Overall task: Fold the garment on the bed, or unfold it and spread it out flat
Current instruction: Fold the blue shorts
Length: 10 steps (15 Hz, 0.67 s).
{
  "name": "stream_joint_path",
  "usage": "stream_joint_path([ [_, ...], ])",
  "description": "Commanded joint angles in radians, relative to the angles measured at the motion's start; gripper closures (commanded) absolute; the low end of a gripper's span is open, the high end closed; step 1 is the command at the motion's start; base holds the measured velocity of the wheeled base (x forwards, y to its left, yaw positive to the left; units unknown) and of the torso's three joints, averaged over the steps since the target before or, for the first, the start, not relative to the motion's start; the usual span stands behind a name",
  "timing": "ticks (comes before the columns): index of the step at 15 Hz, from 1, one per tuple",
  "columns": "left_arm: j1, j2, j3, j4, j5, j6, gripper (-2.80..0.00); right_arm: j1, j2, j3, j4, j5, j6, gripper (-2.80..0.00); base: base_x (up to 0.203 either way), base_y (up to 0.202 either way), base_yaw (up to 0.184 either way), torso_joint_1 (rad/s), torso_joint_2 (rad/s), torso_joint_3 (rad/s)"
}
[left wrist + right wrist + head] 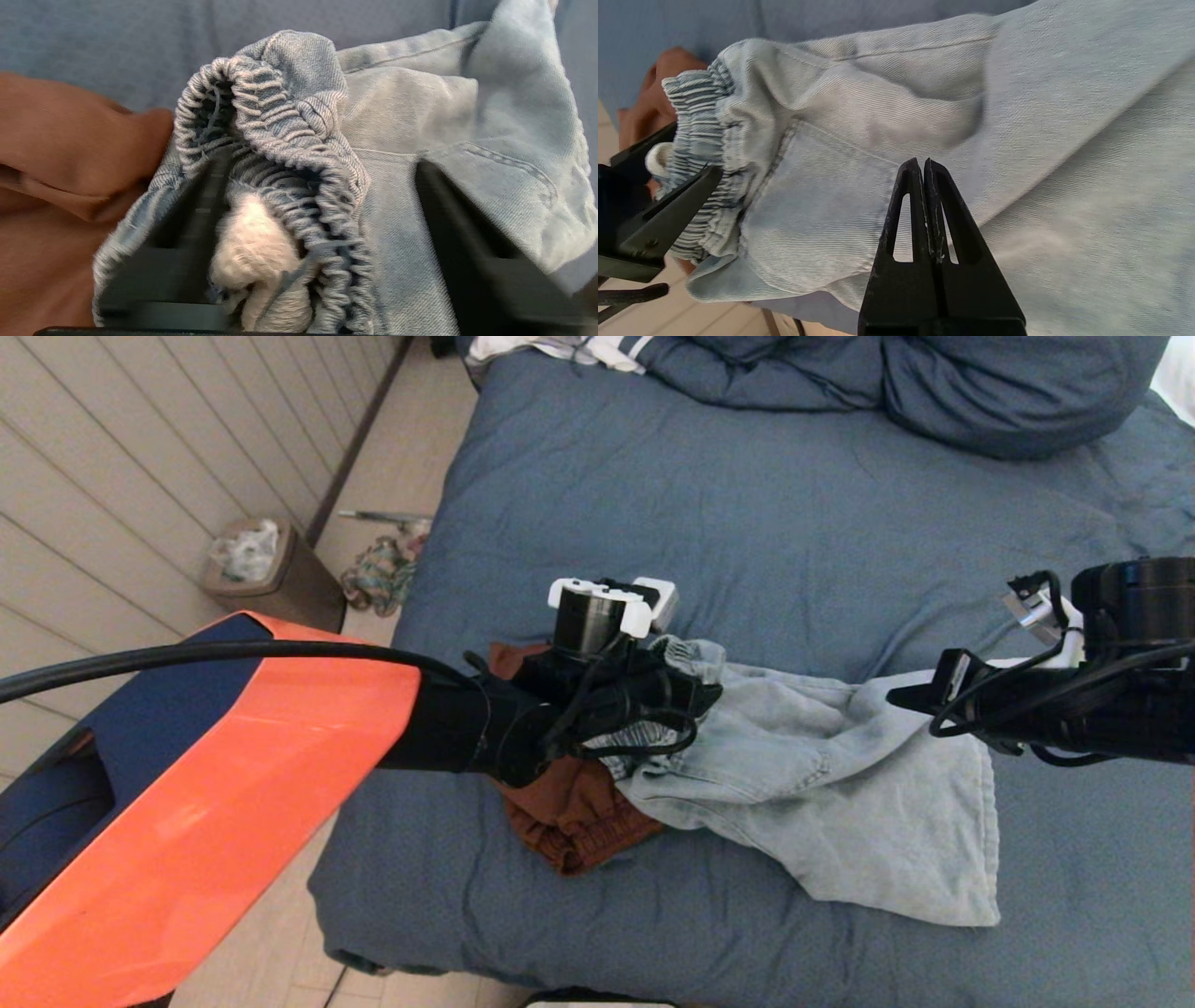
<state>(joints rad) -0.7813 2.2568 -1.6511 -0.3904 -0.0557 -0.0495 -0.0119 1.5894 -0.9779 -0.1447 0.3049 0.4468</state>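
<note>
Left wrist view shows my left tool [299, 242] gaping around the denim garment's [420, 116] elastic waistband [280, 140], not pinching; my right tool [927, 205], closed, holds nothing I can see. Beside the rust-brown garment [560, 812] on the bed [747, 504], I'd clamp the band fully before pulling flat.

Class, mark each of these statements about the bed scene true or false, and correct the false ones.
1. The light denim garment lies on the bed. True.
2. The right gripper has its jaws wide apart. False: they are pressed together.
3. A rust-brown garment lies beside the denim one. True.
4. The left gripper is at the denim's hem. False: its fingers straddle the elastic waistband.
5. The waste bin stands on the bed. False: it stands on the floor by the wall.
</note>
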Motion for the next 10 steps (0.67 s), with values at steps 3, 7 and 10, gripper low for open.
stream_joint_path([
  [3, 0.000, 0.009, -0.015, -0.006, 0.001, -0.001, 0.00, 0.000, 0.008, -0.001, -0.001, 0.002, 0.003, 0.00, 0.000, 0.000, 0.000, 0.000, 0.00, 0.000],
  [7, 0.008, 0.010, -0.021, -0.006, 0.003, 0.000, 0.00, 0.001, 0.004, 0.002, -0.001, 0.003, 0.004, 0.00, 0.000, 0.000, 0.000, 0.000, 0.00, 0.000],
  [10, 0.010, 0.017, -0.040, -0.037, 0.065, 0.001, 0.00, 0.002, 0.004, 0.003, -0.001, 0.003, 0.004, 0.00, 0.000, 0.000, 0.000, 0.000, 0.00, 0.000],
])
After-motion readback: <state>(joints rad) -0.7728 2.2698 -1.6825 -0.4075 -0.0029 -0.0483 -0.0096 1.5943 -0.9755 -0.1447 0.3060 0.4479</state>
